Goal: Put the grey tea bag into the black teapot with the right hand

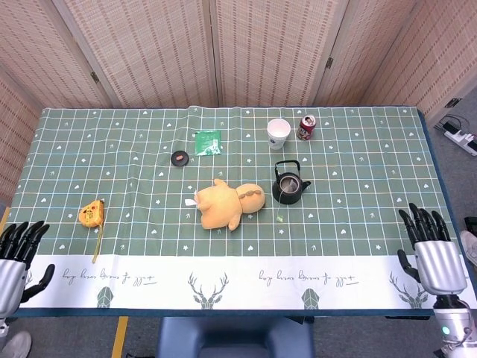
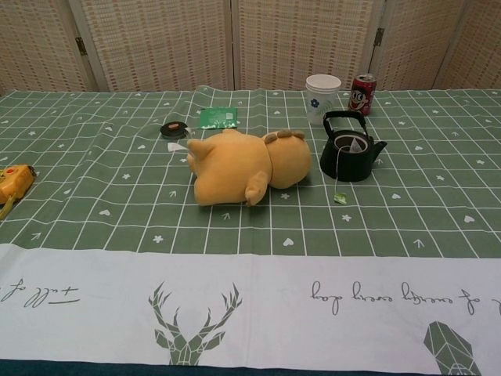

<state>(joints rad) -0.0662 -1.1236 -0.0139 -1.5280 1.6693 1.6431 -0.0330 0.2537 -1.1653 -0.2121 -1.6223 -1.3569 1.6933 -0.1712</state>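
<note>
The black teapot (image 1: 288,186) (image 2: 350,156) stands right of the table's middle. The grey tea bag (image 2: 355,145) lies inside its mouth; a thin string runs down the pot's front to a small green tag (image 2: 340,197) (image 1: 279,218) on the cloth. My right hand (image 1: 434,257) is at the table's front right corner, off the cloth, fingers spread and holding nothing. My left hand (image 1: 15,257) is at the front left corner, likewise spread and empty. Neither hand shows in the chest view.
A yellow plush toy (image 1: 227,204) (image 2: 243,164) lies just left of the teapot. Behind stand a white paper cup (image 1: 278,133) and a red can (image 1: 306,127). A green packet (image 1: 208,142), a small black lid (image 1: 179,157) and a yellow tape measure (image 1: 91,214) lie further left.
</note>
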